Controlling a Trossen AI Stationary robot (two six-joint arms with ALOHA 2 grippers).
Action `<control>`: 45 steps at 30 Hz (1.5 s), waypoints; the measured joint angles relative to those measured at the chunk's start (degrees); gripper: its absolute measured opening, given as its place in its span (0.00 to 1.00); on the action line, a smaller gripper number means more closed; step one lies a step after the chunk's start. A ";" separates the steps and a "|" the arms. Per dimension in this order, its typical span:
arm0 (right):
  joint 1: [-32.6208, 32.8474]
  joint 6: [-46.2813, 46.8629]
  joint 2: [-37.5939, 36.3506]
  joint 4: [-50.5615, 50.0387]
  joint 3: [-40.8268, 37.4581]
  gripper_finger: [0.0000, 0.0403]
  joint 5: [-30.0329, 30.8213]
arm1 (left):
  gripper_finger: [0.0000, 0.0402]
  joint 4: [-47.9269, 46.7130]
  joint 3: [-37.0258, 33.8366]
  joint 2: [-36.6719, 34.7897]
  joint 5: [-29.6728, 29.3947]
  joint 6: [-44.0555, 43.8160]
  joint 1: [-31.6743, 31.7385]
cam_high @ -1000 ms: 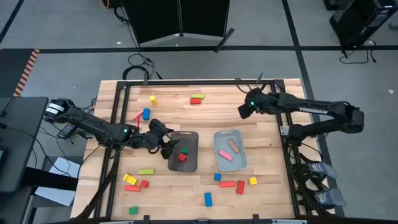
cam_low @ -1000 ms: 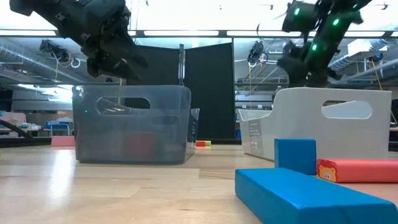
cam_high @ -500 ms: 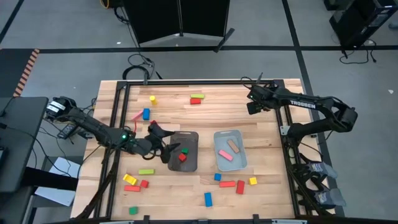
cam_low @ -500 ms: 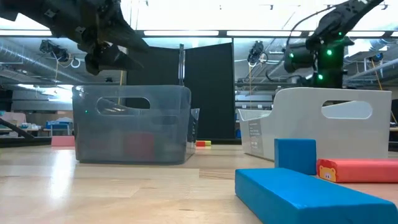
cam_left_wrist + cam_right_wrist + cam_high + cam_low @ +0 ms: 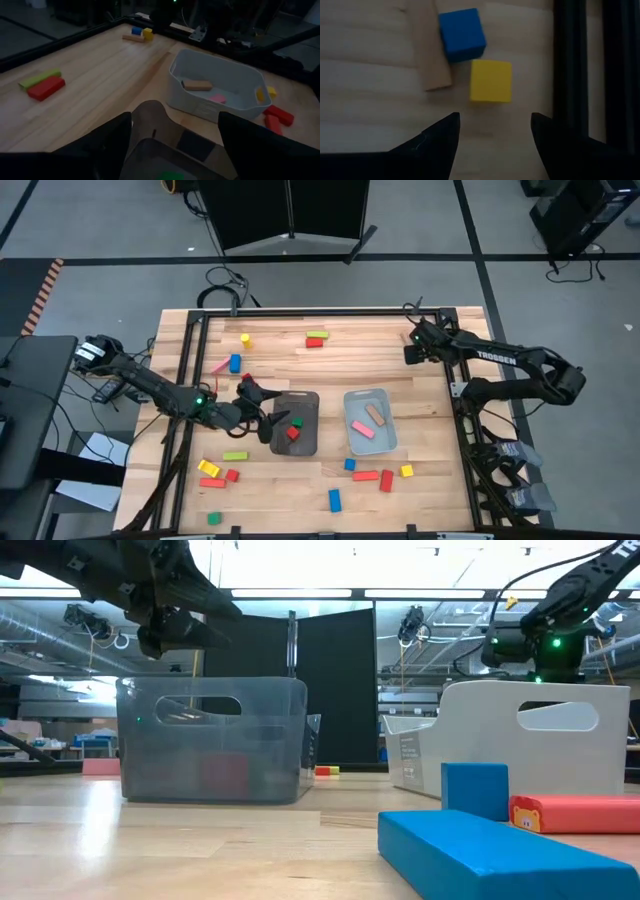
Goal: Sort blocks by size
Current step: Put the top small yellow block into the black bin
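Observation:
My left gripper is open and empty above the left end of the dark grey tray; it also shows in the low view. That tray holds a green block and a red block. My right gripper is open and empty at the table's far right corner, just above a yellow cube, a blue cube and a tan bar that lie on the table. The pale blue-grey tray holds a tan bar and a pink bar.
Loose blocks lie at the far side: yellow cube, blue block, green and red bars. More lie near the front: green bar, yellow block, red bar, blue bar. A black frame rail runs beside the right gripper.
My right gripper has gone toward the table's far right corner and turned, and now points down at the yellow and blue cubes. My left gripper has drawn back a little toward the table's left edge and risen slightly over the dark tray. No block has moved.

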 joint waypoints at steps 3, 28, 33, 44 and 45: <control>-1.43 -1.76 0.39 3.53 -1.09 0.64 0.72 | 0.76 0.25 0.00 0.00 0.00 0.02 0.06; -4.93 -6.88 0.36 14.53 -5.74 0.63 -0.43 | 0.76 1.13 0.00 0.02 0.06 0.12 0.07; -5.86 -7.20 0.36 19.06 -8.88 0.63 -0.31 | 0.76 1.13 0.00 0.02 0.07 0.22 0.07; -6.62 -11.20 0.36 24.00 -10.51 0.53 1.45 | 0.76 1.62 0.00 0.04 0.08 1.16 0.07; -6.60 -11.35 0.36 24.14 -10.51 0.51 1.44 | 0.76 1.61 0.00 0.04 0.07 1.18 0.07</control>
